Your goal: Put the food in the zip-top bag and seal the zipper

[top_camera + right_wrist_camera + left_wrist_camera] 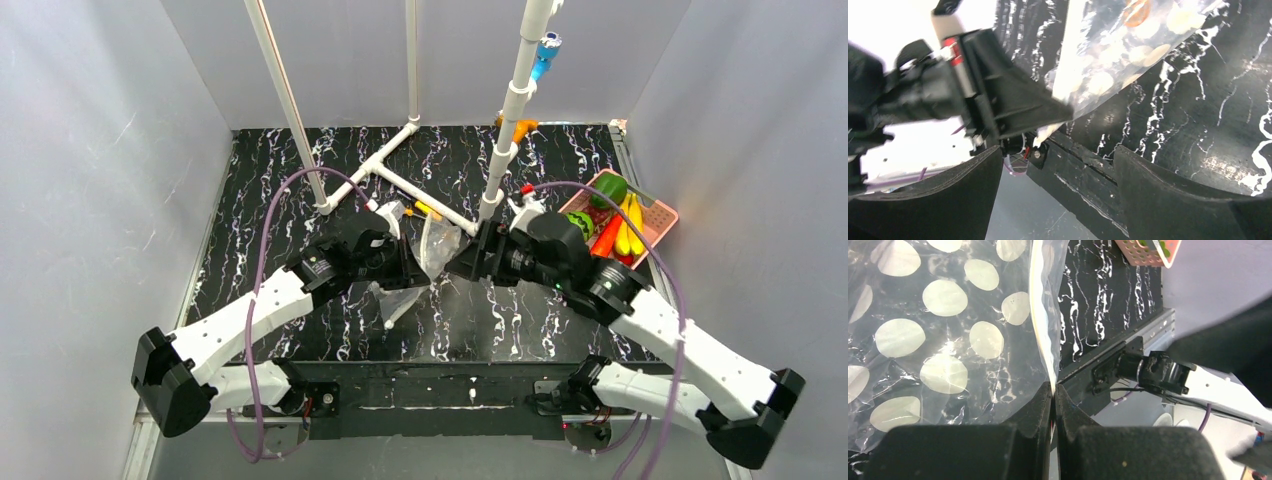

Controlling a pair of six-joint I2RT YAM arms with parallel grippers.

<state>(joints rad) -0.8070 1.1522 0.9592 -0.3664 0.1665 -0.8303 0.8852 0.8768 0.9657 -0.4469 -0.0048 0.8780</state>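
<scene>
The zip-top bag (437, 243), clear with white dots, hangs lifted above the middle of the table between both grippers. My left gripper (1054, 390) is shut on the bag's edge, where the zipper (1040, 315) runs as a pale strip up from the fingertips. In the top view the left gripper (418, 272) sits at the bag's left side. My right gripper (462, 266) is just right of the bag, jaws wide open with nothing between them (1055, 165); the bag (1118, 55) hangs ahead of it. The food (618, 222) lies in the pink basket: green pieces, yellow bananas, a red pepper.
The pink basket (668, 216) stands at the table's right edge. A white pipe frame (400, 180) with upright posts crosses the back half of the table. Small yellow and orange tools (428, 210) lie behind the bag. Grey walls close in on three sides.
</scene>
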